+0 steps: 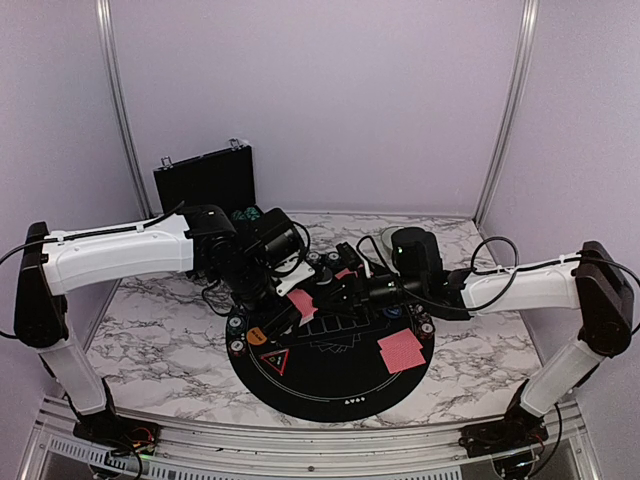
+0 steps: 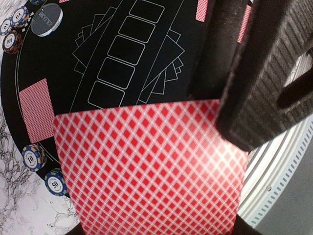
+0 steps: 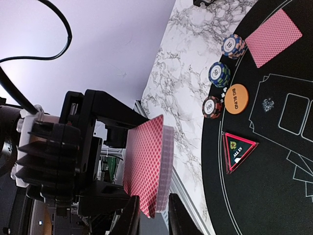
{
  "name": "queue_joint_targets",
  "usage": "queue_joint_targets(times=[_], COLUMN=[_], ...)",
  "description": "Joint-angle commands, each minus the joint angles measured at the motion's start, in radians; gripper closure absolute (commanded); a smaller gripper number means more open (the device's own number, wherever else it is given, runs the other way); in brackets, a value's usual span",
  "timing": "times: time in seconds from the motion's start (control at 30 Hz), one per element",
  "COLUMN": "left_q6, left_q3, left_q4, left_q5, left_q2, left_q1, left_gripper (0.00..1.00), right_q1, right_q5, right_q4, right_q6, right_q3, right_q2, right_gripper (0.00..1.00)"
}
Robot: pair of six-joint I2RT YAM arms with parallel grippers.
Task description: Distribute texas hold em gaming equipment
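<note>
Right wrist view, contents: deck of red-backed cards (image 3: 149, 164), clamped in the left gripper (image 1: 296, 302) and held above the left half of the round poker mat (image 1: 330, 390). Jaws of the right gripper (image 3: 154, 223) stand close about the deck's lower corner; whether they pinch a card cannot be told. Along the mat's left rim: three chip stacks (image 3: 219, 73), orange Big Blind disc (image 3: 237, 99), red triangular All In marker (image 3: 237, 151). By the mat's near right rim: face-down cards (image 1: 402, 350)

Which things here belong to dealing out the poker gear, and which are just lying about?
Job: card deck, dealt cards, chip stacks, orange button disc, triangular marker.
Lying about: black case, pale bowl, mostly hidden.
</note>
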Motion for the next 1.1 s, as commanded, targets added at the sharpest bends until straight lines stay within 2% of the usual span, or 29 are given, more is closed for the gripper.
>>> queue_joint_targets(times=[0.0,1.07], left_q6=[0.005,0.006], left_q3=[-0.008,-0.012], left_q4=[0.022,0.021], left_q5=[-0.001,0.006], left_q2=[-0.027,-0.027], left_q1=[0.004,0.005], left_gripper=[0.51,0.51], right_q1=[0.005,-0.005], right_q5=[0.002,0.031], right_q4=[-0.002,-0.054], right_q6=[-0.008,-0.038], right_q3=[0.025,0.055], right_q2=[-0.013,-0.029], right_gripper=[0.81,0.91])
